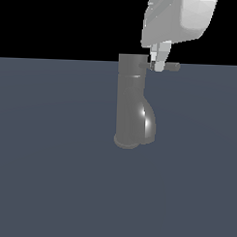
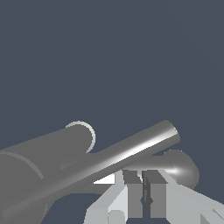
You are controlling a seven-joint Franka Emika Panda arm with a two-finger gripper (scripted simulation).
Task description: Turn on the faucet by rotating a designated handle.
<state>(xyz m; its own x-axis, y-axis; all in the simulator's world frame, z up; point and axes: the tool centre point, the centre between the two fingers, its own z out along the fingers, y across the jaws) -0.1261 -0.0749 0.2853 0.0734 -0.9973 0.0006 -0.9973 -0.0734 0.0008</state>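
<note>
Gripper hangs right at the handle, fingers pressed nearly together with a thin slit between them; whether they touch the rod, I cannot tell. The handle juts sideways past the fingertips. Just beside and below stands the faucet. One faucet, one handle, one gripper.

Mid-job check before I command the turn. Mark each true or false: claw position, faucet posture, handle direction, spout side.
1. The claw is at the handle. True.
2. The faucet lies on its side. False: it stands upright on its flared base.
3. The handle points to the exterior view's left. False: it sticks out to that view's right.
4. The spout bulges toward the exterior view's right. True.
</note>
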